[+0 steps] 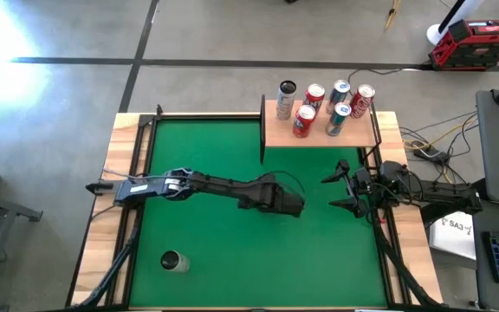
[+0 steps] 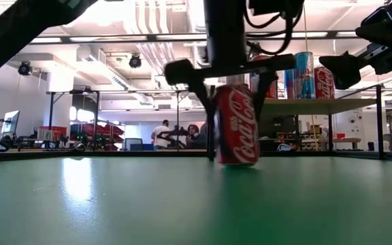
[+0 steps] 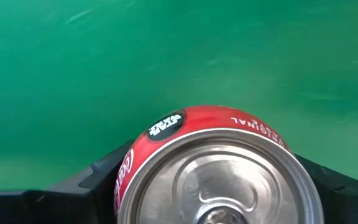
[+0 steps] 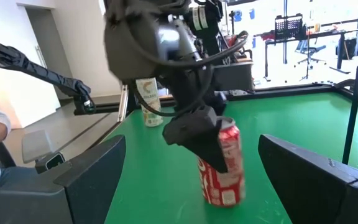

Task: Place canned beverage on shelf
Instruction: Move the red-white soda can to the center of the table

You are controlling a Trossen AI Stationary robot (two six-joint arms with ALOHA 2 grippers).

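**Left gripper clamped on a red cola can at mid-mat**

The left gripper (image 1: 291, 203) is closed around a red cola can (image 2: 236, 125), one dark finger (image 2: 205, 102) on either side of the can's upper body; the low view shows the can upright with its base on or just above the green mat (image 1: 232, 260), and which of the two cannot be told; the left wrist view looks straight down on the can's silver lid (image 3: 219, 186), with the dark fingers pressed against its flanks; the right wrist view shows the same grasp from the side, the can (image 4: 222, 165) leaning slightly under the left arm's hand.

The grasp sits near the middle of the mat, a little toward the right edge and well short of the shelf; the left arm reaches in from the mat's left edge.

The right gripper (image 1: 340, 191) hangs near the mat's right edge, its fingers spread wide and holding nothing, pointed toward the held can.

The shelf (image 1: 275, 134), a light-wood board with black rails, stands at the far right corner of the mat; six cans (image 1: 334, 106) stand on it, red ones, blue-and-silver ones and one pale one at its left end.

A further pale can (image 1: 173, 261) stands upright near the mat's front left corner, well apart from both grippers.
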